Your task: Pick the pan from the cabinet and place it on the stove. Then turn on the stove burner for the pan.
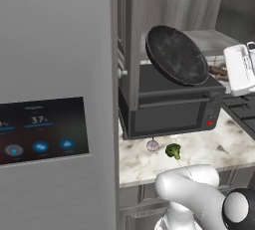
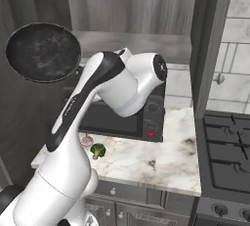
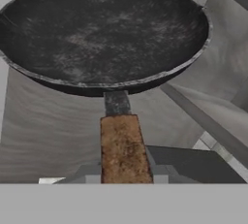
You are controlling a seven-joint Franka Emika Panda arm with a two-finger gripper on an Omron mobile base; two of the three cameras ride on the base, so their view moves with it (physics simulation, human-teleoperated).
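Note:
The pan (image 1: 177, 55) (image 2: 43, 51) (image 3: 104, 29) hangs tilted in the air in front of the open cabinet (image 2: 127, 10), above the countertop oven. Its speckled dark inside faces the base cameras. My gripper (image 1: 226, 72) is shut on the reddish-brown wooden handle (image 3: 123, 148), which runs down to the bottom of the hand view; the fingertips themselves are hidden. The stove (image 2: 227, 142) (image 1: 244, 109) lies to the right, with black grates and round knobs (image 2: 220, 210) along its front. The front-left grate (image 2: 222, 166) is bare; I cannot make out the stove burner's ring.
A black countertop oven (image 1: 169, 104) (image 2: 122, 117) stands under the pan on the marble counter (image 1: 204, 147). A broccoli floret (image 1: 173, 150) (image 2: 98, 150) and a small pale bulb (image 1: 153, 145) lie before it. The steel fridge (image 1: 55, 99) fills the left. A cabinet door (image 2: 205, 49) stands open.

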